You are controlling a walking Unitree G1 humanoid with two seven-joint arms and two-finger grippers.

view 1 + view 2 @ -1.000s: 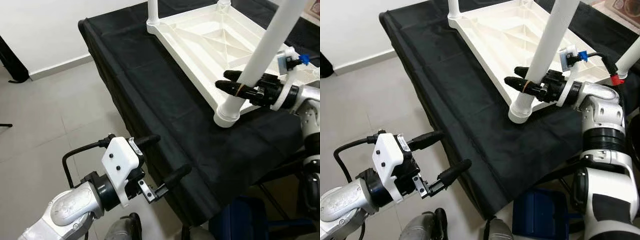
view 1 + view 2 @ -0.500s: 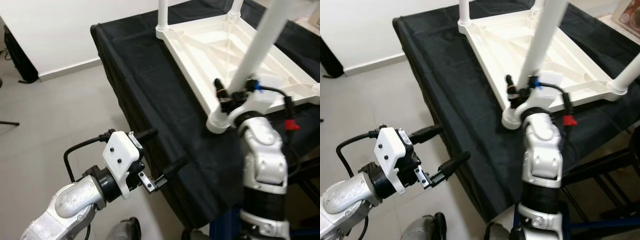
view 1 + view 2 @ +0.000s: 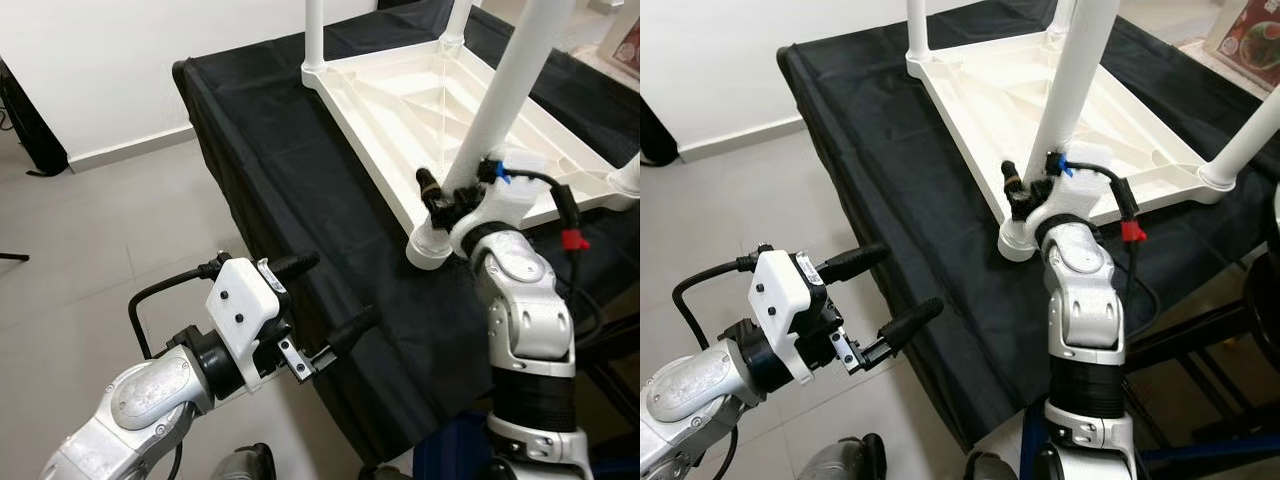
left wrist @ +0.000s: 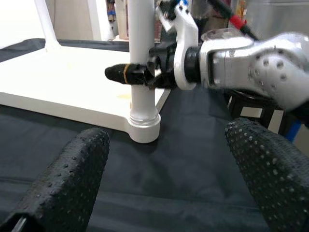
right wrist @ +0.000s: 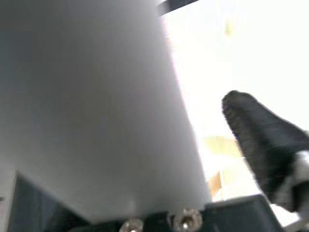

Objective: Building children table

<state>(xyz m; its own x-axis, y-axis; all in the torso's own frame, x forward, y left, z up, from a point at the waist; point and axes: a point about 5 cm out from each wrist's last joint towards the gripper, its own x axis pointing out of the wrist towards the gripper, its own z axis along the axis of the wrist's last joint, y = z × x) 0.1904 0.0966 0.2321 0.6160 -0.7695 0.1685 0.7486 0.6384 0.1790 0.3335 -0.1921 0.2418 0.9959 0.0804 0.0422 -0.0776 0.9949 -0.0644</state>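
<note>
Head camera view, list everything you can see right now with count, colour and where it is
Children's table top: one, white, lying upside down on the black cloth.
Table legs: three standing up from its corner sockets, white; the near leg is between the right gripper's open fingers, one at the far left corner, one at the far corner. A fourth shows at the right edge.
Black cloth: one, covering the work table.
Floor: light grey tiles, to the left.
Wall: white, behind.
Left gripper: open, off the cloth's near edge.
Right gripper: open around the near leg just above its socket.
</note>
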